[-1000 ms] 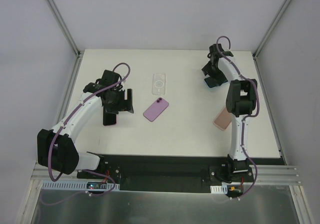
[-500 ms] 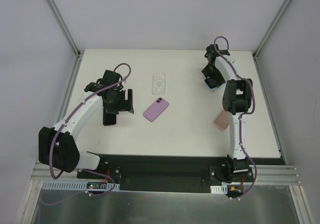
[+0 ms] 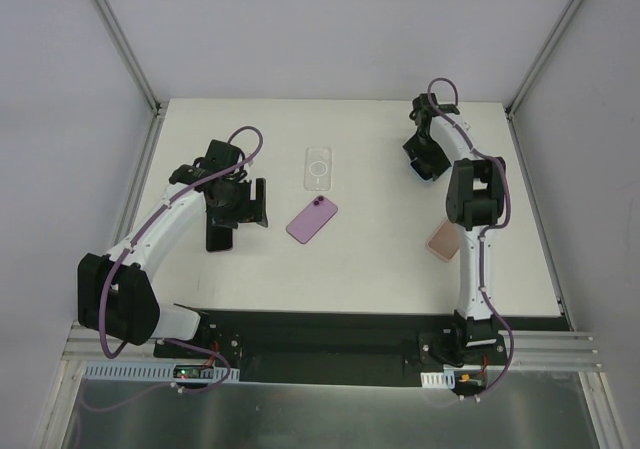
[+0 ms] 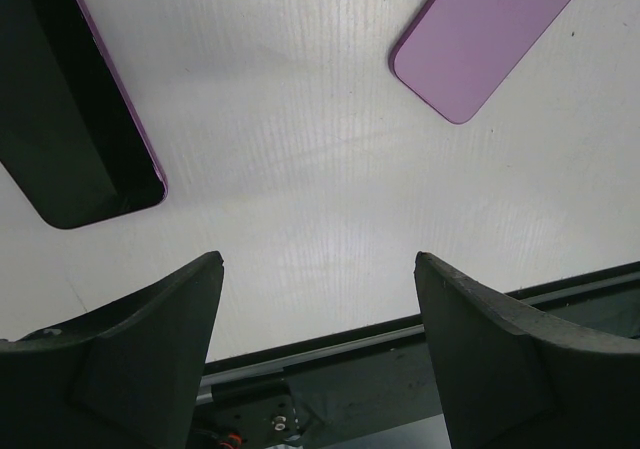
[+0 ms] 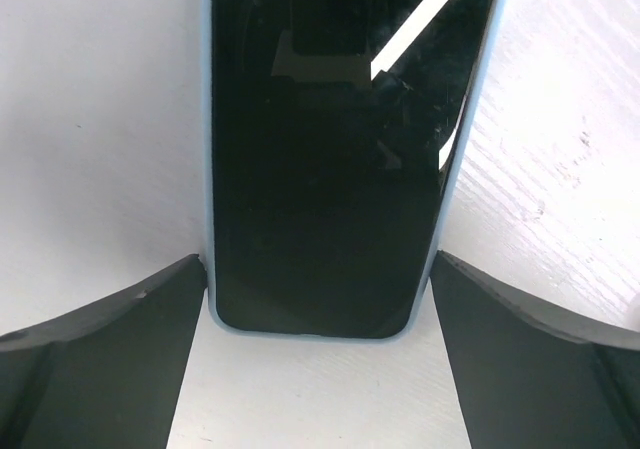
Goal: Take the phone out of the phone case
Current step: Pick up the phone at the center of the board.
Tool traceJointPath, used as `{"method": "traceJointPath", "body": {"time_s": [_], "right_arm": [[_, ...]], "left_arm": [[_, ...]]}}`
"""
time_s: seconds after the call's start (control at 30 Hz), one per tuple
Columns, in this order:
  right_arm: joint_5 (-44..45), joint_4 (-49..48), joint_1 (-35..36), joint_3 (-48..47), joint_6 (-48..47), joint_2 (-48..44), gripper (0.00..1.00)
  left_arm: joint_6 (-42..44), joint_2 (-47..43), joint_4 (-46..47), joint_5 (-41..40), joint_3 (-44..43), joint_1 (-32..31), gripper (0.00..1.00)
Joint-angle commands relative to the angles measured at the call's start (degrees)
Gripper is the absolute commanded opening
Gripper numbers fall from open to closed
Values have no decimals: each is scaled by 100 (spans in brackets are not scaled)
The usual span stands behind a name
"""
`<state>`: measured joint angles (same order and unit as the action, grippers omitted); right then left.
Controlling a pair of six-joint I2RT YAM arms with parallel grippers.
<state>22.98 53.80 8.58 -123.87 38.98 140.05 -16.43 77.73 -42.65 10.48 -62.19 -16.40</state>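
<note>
Two sets of jaws were logged, both spread. The right jaws were held wide over the far right of the counter (image 3: 380, 269), straddling the near end of the phone (image 5: 330, 169). The phone lay screen up, seated in its light blue phone case (image 5: 209, 189), and nothing was pinched. Whether the inner faces were touching the case edges or just beside them could not be told. The left jaws were hung spread, with nothing gripped, above the left of the counter. A dark phone with a purple rim (image 4: 70, 109) was seen on one side of them and a purple phone (image 4: 490, 29), lying face down, on the other. A clear case (image 3: 318, 168) was noted near the counter's middle. A pink item (image 3: 441, 241) was half hidden behind the right arm (image 3: 476, 259); phone or case could not be told.

Step judged: jaws were placed for the grasp on the cased phone, grip not yet made, phone not yet out.

The next move would likely call for the right jaws to be closed across the case sides. Alternatively a case corner would be peeled back while the phone is pinned, probably with the left jaws brought across. The soft case rim was expected to flex, and slip on the glass was judged a risk.
</note>
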Motion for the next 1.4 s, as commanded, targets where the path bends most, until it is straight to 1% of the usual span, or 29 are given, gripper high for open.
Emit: {"method": "traceJointPath", "body": {"time_s": [0.0, 0.07, 0.17, 0.2, 0.27, 0.3, 0.37, 0.4, 0.47, 0.5, 0.57, 0.6, 0.67, 0.7, 0.8, 0.83, 0.9, 0.93, 1.07, 1.1, 1.23, 1.33, 1.37], "right_arm": [[12, 588, -58, 495, -101, -258, 96], [-66, 412, -67, 802, -137, -399, 96], [-250, 201, -93, 918, -233, -487, 98], [-311, 175, -93, 909, -268, -479, 96], [-460, -9, -93, 988, -391, -496, 89], [-540, -80, -111, 1049, -400, -531, 83], [-689, -308, -137, 1241, -453, -592, 74], [-742, -387, -146, 1330, -479, -688, 65], [-751, -563, -146, 1627, -549, -829, 56], [-769, -625, -146, 1734, -576, -978, 47], [-917, -765, -137, 1936, -690, -1128, 45], [-979, -792, -137, 2163, -786, -1277, 41], [-1154, -1002, -59, 2472, -900, -1506, 40], [-1234, -1160, -15, 2847, -1032, -1742, 40], [-1445, -1363, 231, 3394, -1217, -2216, 39], [-1472, -1442, 310, 3857, -1287, -2340, 38], [-1656, -1783, 539, 4334, -1323, -2726, 36], [-1709, -1898, 600, 4806, -1323, -2850, 35], [-2025, -2189, 1091, 5591, -1367, -3421, 33], [-2043, -2190, 1180, 5689, -1384, -3510, 33], [-2175, -2286, 1699, 6129, -1385, -3967, 33], [-2254, -2531, 2068, 6550, -1139, -4362, 33], [-2559, -2663, 2234, 6665, -1095, -4581, 33]], "left_arm": [[131, 5, -6, 121, -30, 32, 76], [140, -4, -6, 121, -30, 32, 76], [140, 31, 3, 191, -65, 32, 76], [131, 23, -6, 226, -73, 32, 76], [131, -39, -6, 253, -74, 32, 76], [131, -65, -6, 261, -74, 32, 76], [122, -118, -6, 270, -56, 32, 76], [113, -170, -15, 279, -56, 41, 76], [105, -276, -6, 314, -38, 32, 76], [87, -294, -6, 297, -30, 32, 76], [34, -338, -15, 314, -143, 32, 76], [-9, -329, -6, 384, -205, 32, 77], [-45, -251, -6, 620, -407, 32, 77], [-97, -206, -6, 683, -468, 41, 77], [-290, 4, 11, 867, -662, 32, 78], [-352, 57, 46, 955, -715, 32, 78], [-545, 189, 134, 1322, -742, 32, 78], [-633, 224, 265, 1447, -742, 32, 78], [-1037, 374, 652, 2018, -680, 32, 78], [-1186, 391, 757, 2272, -654, 32, 78], [-1556, 576, 1162, 2739, -531, -12, 78], [-1793, 725, 1496, 3002, -435, -108, 78], [-1864, 813, 1619, 3065, -390, -126, 78]]}}
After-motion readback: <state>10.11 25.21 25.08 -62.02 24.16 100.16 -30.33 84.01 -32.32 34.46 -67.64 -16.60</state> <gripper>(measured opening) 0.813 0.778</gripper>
